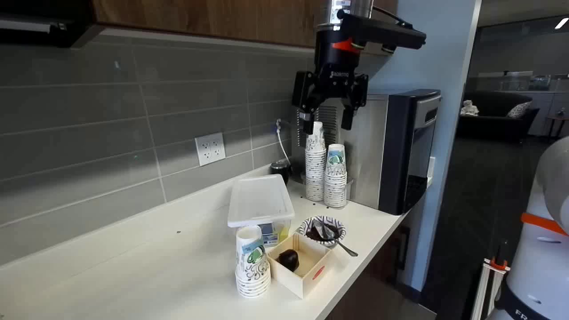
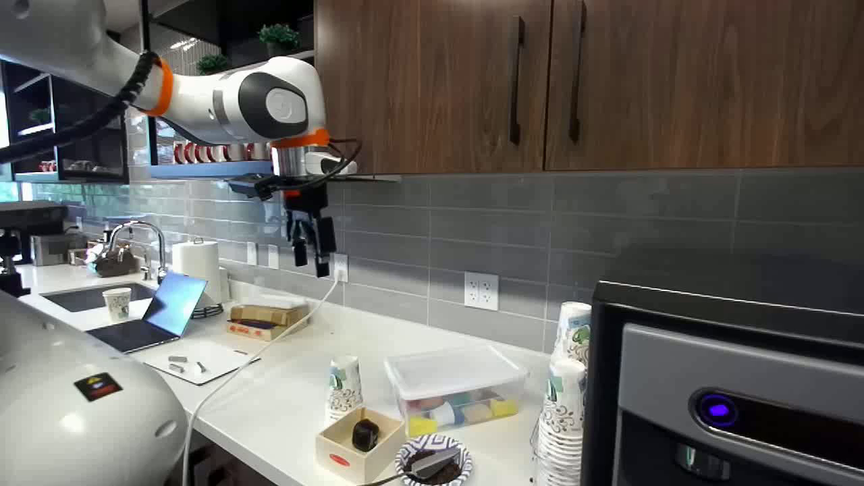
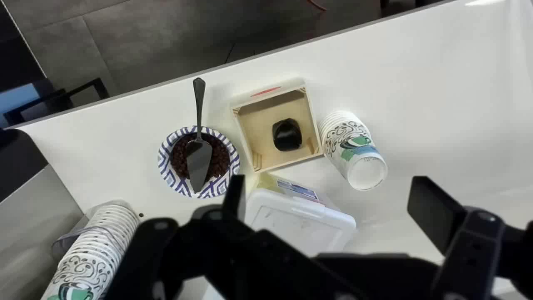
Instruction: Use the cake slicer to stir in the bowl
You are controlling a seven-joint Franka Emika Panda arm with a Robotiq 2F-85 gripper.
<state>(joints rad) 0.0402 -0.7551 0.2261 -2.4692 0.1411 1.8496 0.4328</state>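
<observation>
The cake slicer [image 3: 199, 164] is a dark metal server with a wedge blade and a slim handle. Its blade lies over the bowl and its handle sticks out past the rim toward the counter's front edge. It also shows in both exterior views [image 1: 327, 231] [image 2: 435, 463]. The bowl [image 3: 165, 166] is round and shallow, with a white and blue patterned rim and dark brown beans inside; both exterior views show it [image 1: 304, 227] [image 2: 435, 443]. My gripper [image 3: 329, 198] is open and empty, high above the counter and apart from the slicer, in both exterior views [image 1: 327, 122] [image 2: 312, 260].
A light wooden box [image 3: 266, 116] holding a black object [image 3: 287, 134] stands beside the bowl. A cup stack [image 3: 354, 150] is beside the box. A lidded clear bin [image 3: 300, 221] stands toward the wall. Tall cup stacks [image 1: 315, 173] stand before a large machine [image 1: 369, 151].
</observation>
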